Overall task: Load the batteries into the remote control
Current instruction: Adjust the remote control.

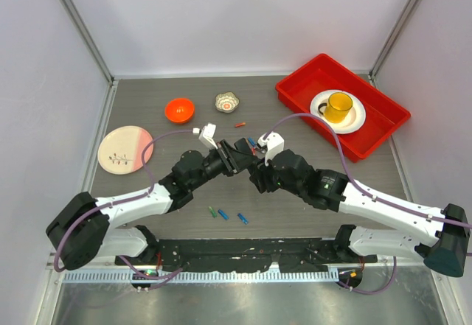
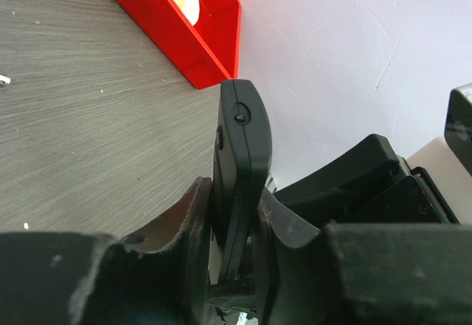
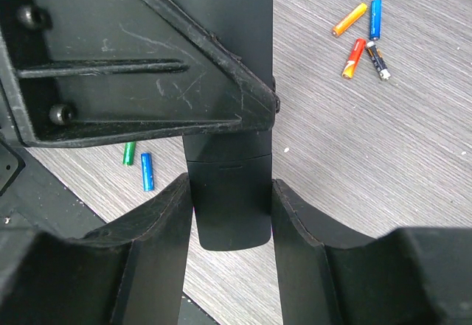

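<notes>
While checking the step in hand, found the remote control apparently lifted off the table near its middle, edge-on, clamped by both arms at once. Noted the left gripper closed on its lower part, pressed to both faces. Noted the right gripper likewise clasping 1 end. Counted 8 batteries lying loose on the wood nearby, among them a green battery and a blue battery just beside each other; none loaded, none held. Judged the step as positioning the remote, ahead of any loading. Could not tell whether the back cover was off. Judged the next move as needing 1 arm freed: keep 1 grip firm, turn the compartment upward, then reach down for a single cell.
</notes>
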`<act>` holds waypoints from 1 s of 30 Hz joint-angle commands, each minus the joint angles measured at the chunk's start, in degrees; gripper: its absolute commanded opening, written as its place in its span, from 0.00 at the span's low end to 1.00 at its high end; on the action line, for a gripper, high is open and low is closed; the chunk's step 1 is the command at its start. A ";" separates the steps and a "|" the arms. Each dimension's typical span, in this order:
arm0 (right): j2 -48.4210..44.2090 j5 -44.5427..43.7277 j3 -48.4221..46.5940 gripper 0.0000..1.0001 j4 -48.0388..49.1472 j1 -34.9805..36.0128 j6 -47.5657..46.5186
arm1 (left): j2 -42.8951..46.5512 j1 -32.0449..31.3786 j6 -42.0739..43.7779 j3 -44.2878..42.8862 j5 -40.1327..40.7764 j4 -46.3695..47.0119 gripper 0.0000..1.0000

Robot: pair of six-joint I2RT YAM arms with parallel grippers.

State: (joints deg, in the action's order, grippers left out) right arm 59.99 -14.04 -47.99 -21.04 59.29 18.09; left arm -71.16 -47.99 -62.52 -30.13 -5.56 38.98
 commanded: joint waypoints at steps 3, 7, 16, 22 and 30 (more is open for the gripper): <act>-0.92 -0.55 -1.23 0.24 2.32 0.21 -0.77 | -0.74 -0.27 0.65 -0.10 -0.85 2.77 0.18; -1.10 -0.81 -1.32 0.25 2.05 0.22 -0.86 | -1.27 -0.27 0.47 -0.28 -1.20 2.94 0.06; -3.55 0.95 -2.47 0.83 -1.38 0.13 1.77 | 2.42 1.23 2.23 2.18 5.12 4.26 0.00; -14.71 -6.86 7.08 0.89 9.48 0.04 14.13 | 7.87 3.25 8.55 4.37 12.32 4.26 0.00; -18.77 -2.42 16.42 0.88 24.53 -3.82 30.94 | 9.11 3.43 12.25 7.98 11.98 11.81 0.00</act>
State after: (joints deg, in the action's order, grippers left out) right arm 40.49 -18.79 -34.24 -8.14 57.21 37.52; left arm -62.50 -44.69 -53.30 -24.10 4.82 42.68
